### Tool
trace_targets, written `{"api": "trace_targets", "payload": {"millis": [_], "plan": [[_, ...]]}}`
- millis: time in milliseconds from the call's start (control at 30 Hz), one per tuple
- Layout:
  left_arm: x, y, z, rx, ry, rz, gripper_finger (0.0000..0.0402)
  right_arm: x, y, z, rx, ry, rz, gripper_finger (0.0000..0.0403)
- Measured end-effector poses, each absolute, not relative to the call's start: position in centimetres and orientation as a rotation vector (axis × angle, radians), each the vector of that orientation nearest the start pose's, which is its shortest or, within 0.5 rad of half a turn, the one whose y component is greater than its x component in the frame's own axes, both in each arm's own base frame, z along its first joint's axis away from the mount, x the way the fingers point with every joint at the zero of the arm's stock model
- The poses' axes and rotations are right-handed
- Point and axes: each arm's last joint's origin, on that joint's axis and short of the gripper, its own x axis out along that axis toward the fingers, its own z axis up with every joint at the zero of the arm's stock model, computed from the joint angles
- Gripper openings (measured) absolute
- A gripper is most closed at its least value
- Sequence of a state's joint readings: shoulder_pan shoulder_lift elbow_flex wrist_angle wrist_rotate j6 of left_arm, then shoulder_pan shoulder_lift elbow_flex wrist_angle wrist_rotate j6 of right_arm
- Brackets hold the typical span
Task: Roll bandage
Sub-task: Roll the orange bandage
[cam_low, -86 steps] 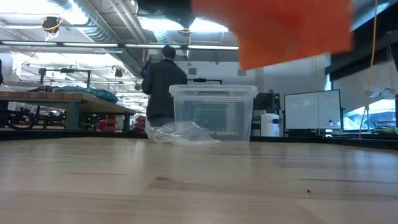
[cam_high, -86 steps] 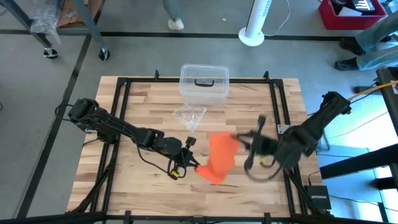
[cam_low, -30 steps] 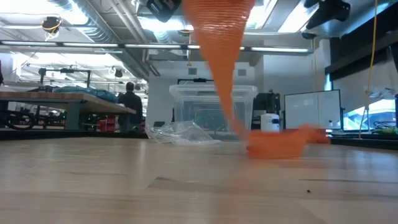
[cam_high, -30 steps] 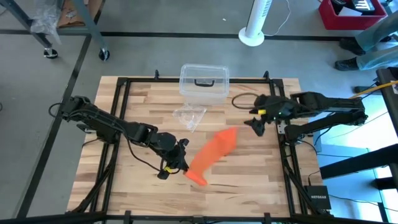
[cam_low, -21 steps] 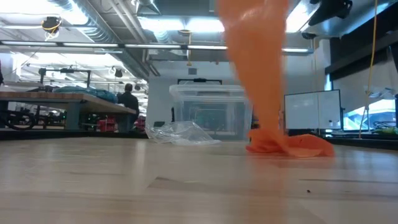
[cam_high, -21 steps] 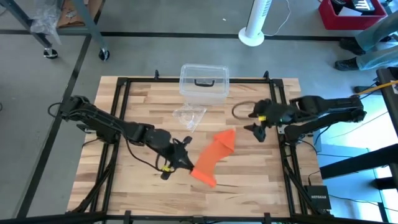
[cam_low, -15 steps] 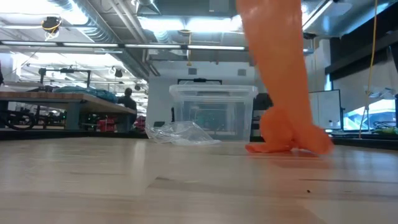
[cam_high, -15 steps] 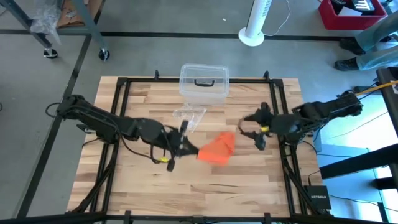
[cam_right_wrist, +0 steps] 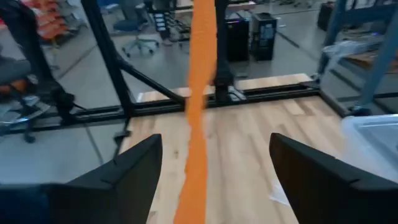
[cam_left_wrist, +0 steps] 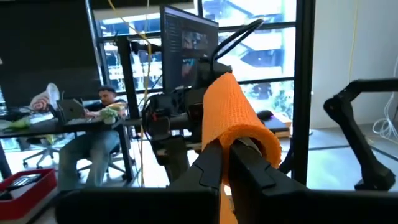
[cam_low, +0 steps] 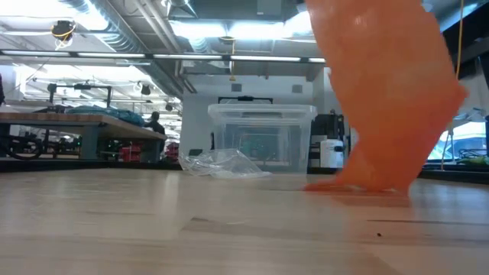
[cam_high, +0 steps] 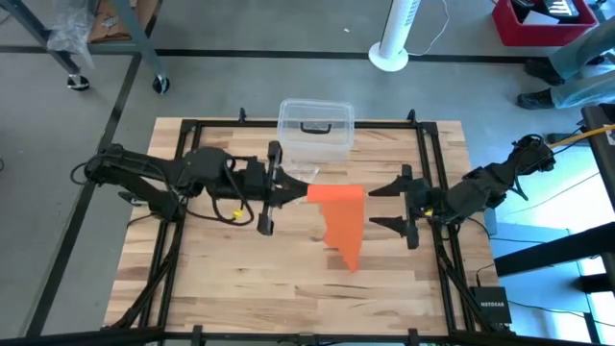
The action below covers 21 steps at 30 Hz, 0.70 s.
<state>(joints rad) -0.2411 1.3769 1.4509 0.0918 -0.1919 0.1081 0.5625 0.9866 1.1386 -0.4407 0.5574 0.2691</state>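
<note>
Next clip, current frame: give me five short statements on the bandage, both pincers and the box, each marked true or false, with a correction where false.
1. The left pincer is shut on the bandage. True.
2. The right pincer is shut on the bandage's other end. False: it is open and holds nothing.
3. The bandage is wound into a small roll. False: it hangs as a loose strip, its lower end on the table.
4. The clear plastic box sits at the table's far edge. True.
5. The bandage lies inside the box. False: it is outside, between the two pincers.
</note>
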Motion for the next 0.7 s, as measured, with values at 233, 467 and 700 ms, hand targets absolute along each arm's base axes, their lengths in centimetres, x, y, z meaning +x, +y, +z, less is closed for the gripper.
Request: {"api": "trace_targets", "payload": {"millis": [233, 467, 700], "plan": [[29.8, -6.6, 45.4, 0.071, -0.153, -0.037, 0.0008, 20.0, 10.7, 37.0, -0.021, 0.313, -0.07, 0.0298], [29.7, -6.8, 45.4, 0.082, -0.153, -0.043, 0.0008, 21.7, 11.6, 37.7, -0.109, 0.184, -0.089, 0.0275], [29.7, -7.0, 45.5, 0.085, -0.163, -0.048, 0.0008, 22.6, 11.0, 36.8, -0.109, 0.234, -0.136, 0.0216]]}}
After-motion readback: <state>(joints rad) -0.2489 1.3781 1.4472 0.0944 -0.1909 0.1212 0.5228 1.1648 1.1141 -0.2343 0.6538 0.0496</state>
